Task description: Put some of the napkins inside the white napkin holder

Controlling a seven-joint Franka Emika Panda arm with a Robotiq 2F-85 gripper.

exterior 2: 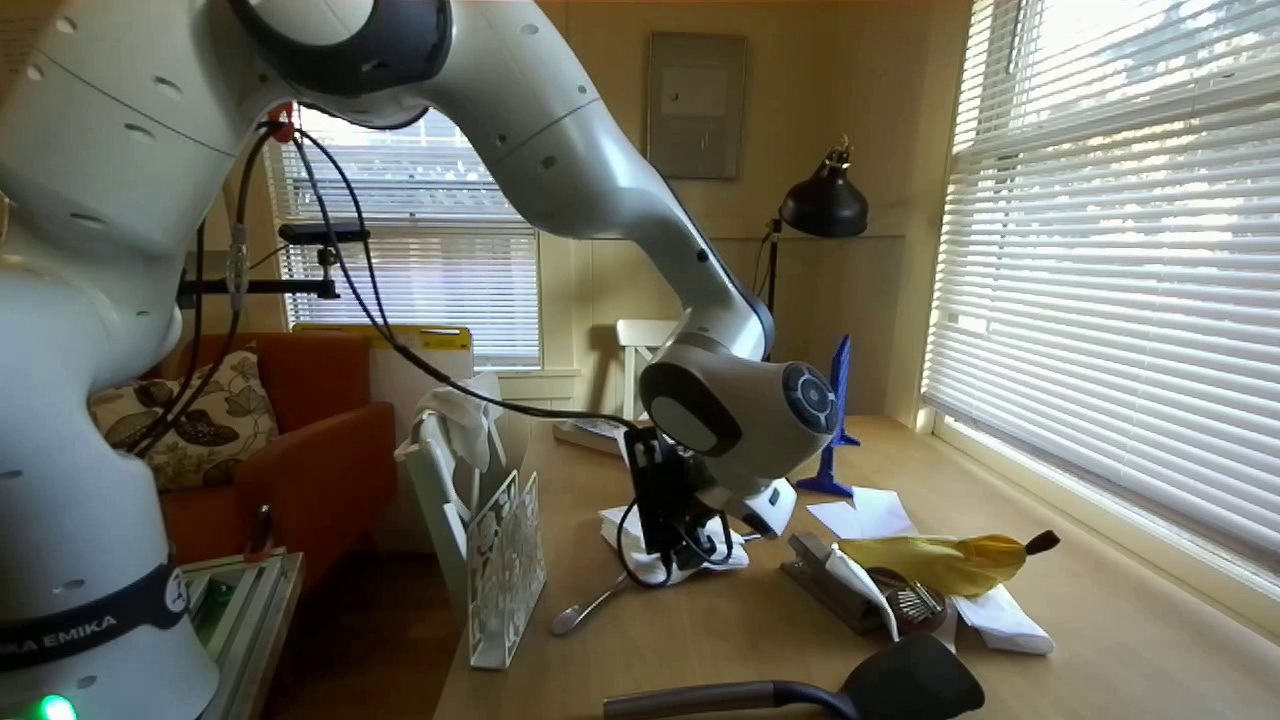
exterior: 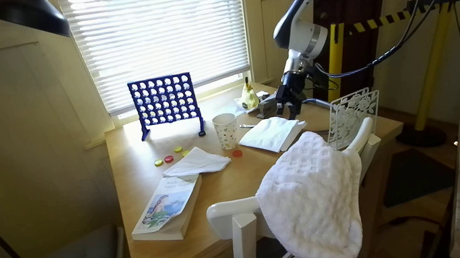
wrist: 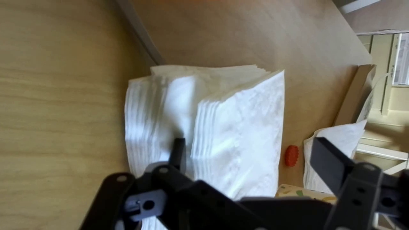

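The napkins [exterior: 271,134] lie as a folded white stack on the table in both exterior views. The same napkins [wrist: 243,127] fill the middle of the wrist view, with a raised pile beside a lower step. My gripper [wrist: 249,142] is open, its jaws wide apart over the stack. One of its fingers [wrist: 177,151] is at the step between the two piles; whether it touches paper I cannot tell. The opposite finger reaches past the stack's far edge. In an exterior view the arm's wrist partly hides the stack. The white napkin holder [exterior: 350,117] stands upright near the table's edge.
A patterned cup [exterior: 227,134] and a red disc [exterior: 237,153] are close to the stack. Another white folded pile [exterior: 199,163] touches a book [exterior: 169,206]. A spoon [exterior 2: 585,610], a spatula [exterior 2: 910,680] and a yellow object [exterior 2: 940,563] lie nearby. A towel-draped chair [exterior: 244,220] borders the table.
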